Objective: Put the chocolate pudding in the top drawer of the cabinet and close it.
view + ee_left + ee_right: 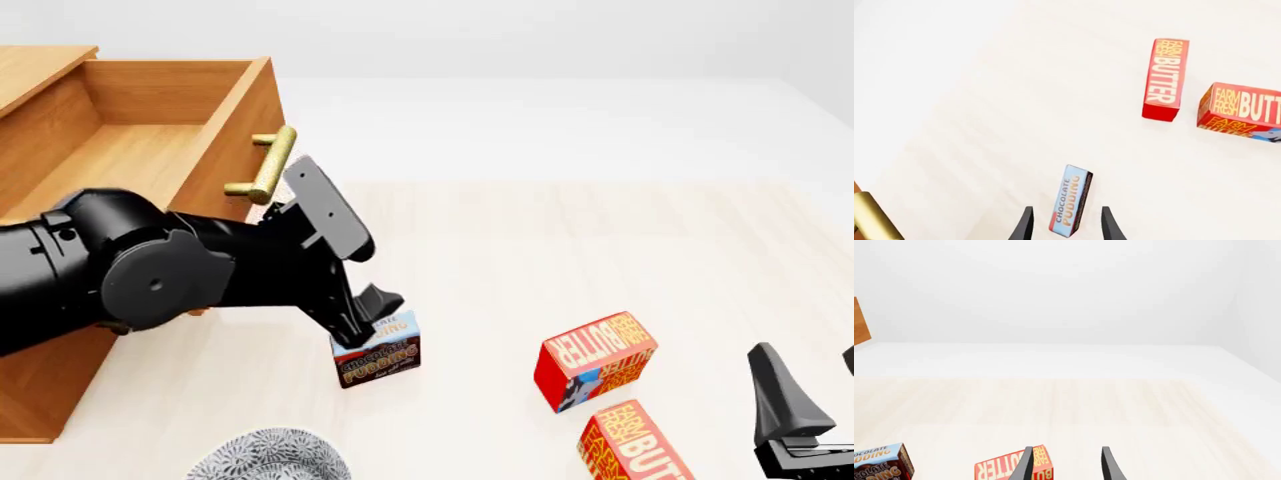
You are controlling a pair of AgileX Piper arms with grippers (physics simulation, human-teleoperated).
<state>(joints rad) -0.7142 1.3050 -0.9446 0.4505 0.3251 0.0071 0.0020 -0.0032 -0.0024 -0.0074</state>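
Observation:
The chocolate pudding (380,355) stands on edge on the pale table, just right of the cabinet (40,390). In the left wrist view the chocolate pudding (1071,200) sits between the two fingers of my left gripper (1067,209), which is open with a small gap on each side. The top drawer (147,130) is pulled out, its inside bare, its brass handle (267,165) above my left arm. My right gripper (807,385) hangs open at the near right, holding nothing; its wrist view shows the pudding (881,462) far off to the side.
Two red butter boxes (597,360) (638,445) lie right of the pudding, between the two grippers. A grey patterned dish (267,458) sits at the near edge, left of centre. The brass handle (874,220) shows in the left wrist view.

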